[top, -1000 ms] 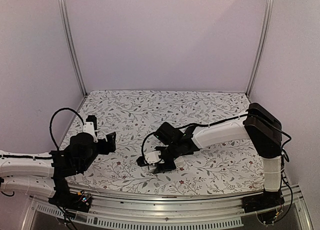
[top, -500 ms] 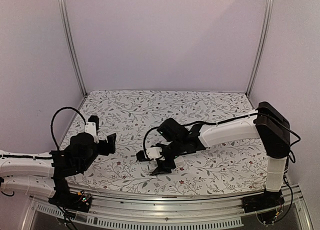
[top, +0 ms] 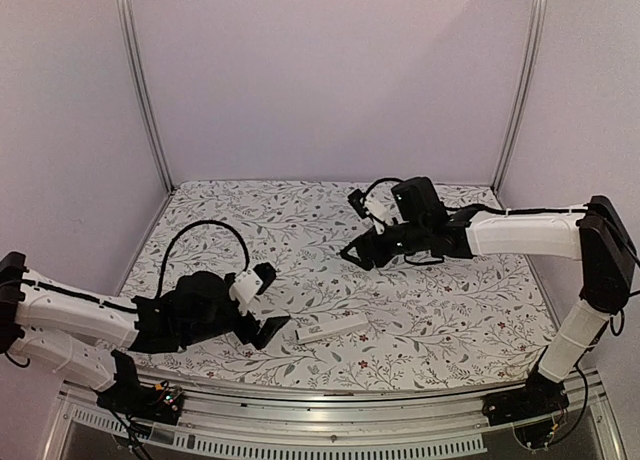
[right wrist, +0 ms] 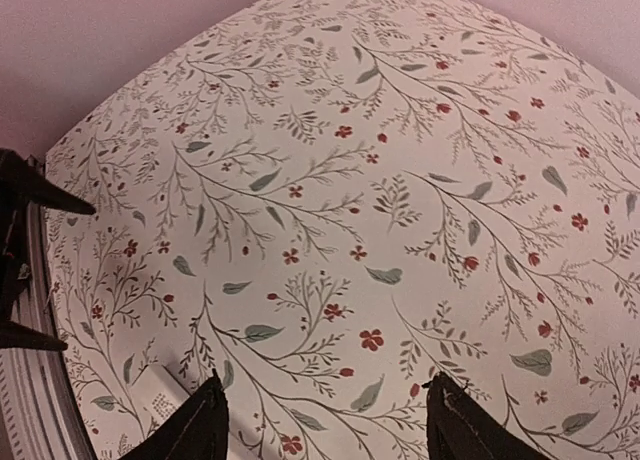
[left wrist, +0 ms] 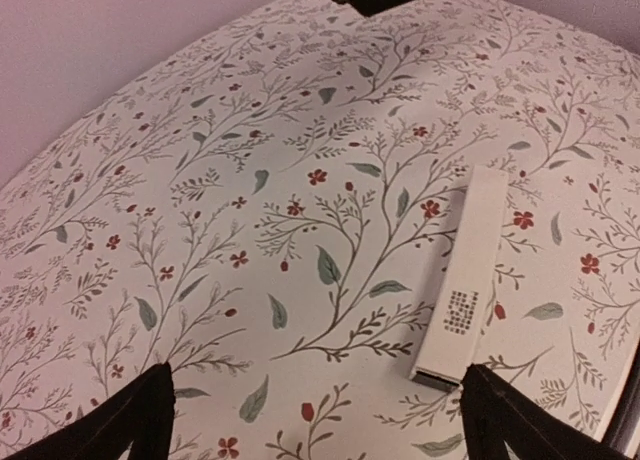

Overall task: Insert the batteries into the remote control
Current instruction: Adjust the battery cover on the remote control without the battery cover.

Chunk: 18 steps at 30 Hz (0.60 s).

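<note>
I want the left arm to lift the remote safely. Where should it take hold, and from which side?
Probably grip the remote across its narrow width, near mid-length, from above: it lies flat, long and slim, so only its long edges offer opposite faces. The open left claw is nearest.

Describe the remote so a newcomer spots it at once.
On the flower-patterned table, look near the front edge, just right of the left gripper. The remote control is the slim white bar lying flat there, the only loose thing in view, with a small dark dotted patch near one end.
</note>
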Available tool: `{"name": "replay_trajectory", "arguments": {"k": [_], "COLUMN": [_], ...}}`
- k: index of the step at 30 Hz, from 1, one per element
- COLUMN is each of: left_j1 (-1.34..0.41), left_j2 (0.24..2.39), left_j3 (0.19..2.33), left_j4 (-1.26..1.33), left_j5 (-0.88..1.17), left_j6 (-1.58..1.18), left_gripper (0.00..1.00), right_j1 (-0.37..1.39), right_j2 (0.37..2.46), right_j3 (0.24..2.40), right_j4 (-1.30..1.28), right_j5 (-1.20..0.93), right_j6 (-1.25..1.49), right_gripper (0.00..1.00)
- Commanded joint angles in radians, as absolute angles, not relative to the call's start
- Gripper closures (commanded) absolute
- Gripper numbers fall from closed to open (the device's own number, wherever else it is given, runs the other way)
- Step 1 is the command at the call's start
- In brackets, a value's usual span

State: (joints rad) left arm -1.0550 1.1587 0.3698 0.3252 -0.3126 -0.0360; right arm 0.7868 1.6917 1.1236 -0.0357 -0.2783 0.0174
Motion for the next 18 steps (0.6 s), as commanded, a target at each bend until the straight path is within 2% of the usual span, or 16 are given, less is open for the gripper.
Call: {"name": "replay_trajectory", "arguments": {"k": [1,7,18], "left_j1": [-1.096,-1.101,-1.079], "left_j2": [1.343,1.557,1.663], "left_j3": [0.484,0.625,0.682], "left_j4": [0.244,0.139,0.165], "left_j5": [-0.065,-0.05,0.021], "left_j6": [0.086,0.169,0.218], "left_gripper": [0.0,0.0,0.03], "right_j1": [0.773,0.773,0.806], "right_j2": [1.664,1.661,1.68], "right_j3": [1.113,1.066,0.959], "right_j4": [-0.203,-0.34,-0.265], "right_j5": [-0.126,-0.148,-0.236], "right_j6": [0.267,0.402,0.471], "right_gripper": [0.35,0.36,0.46]}}
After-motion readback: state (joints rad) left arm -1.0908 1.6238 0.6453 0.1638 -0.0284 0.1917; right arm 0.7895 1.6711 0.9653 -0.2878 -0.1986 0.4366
